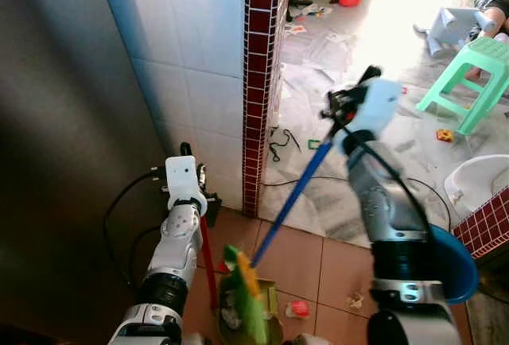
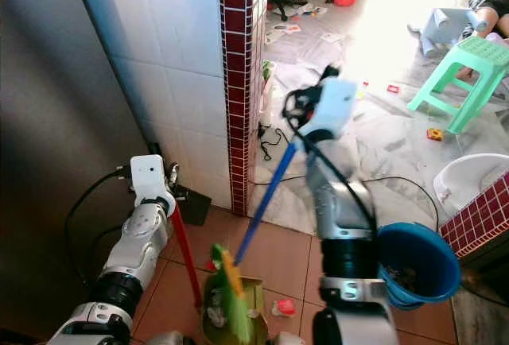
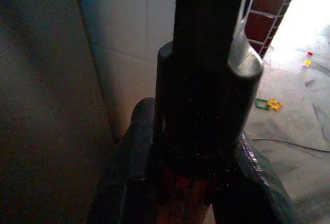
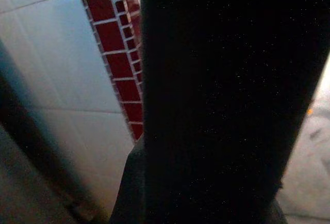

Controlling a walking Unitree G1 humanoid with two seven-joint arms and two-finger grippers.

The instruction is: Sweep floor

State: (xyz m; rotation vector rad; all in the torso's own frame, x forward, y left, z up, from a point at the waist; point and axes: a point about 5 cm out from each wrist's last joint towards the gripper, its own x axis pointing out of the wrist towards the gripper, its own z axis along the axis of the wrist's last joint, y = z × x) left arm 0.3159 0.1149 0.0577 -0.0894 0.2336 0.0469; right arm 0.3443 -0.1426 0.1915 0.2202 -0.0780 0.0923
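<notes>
Broom (image 1: 290, 202) with a blue handle runs from the right claw (image 1: 338, 114), clenched on its top at 1 o'clock, down to green bristles over the dustpan (image 1: 250, 313) at 6 o'clock. The left claw (image 1: 203, 194) grips the dustpan's red handle (image 1: 208, 261) at 8 o'clock. Litter (image 1: 297, 308) lies just beside the pan, and 1 hard stroke could scatter it or tip the pan.

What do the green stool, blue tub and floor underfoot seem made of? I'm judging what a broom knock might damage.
Green stool: likely moulded plastic, matte, one uniform colour. Blue tub: probably plastic, smooth and slightly glossy, thin rim. Floor underfoot: terracotta-coloured tiles with visible grout lines, probably ceramic.
</notes>
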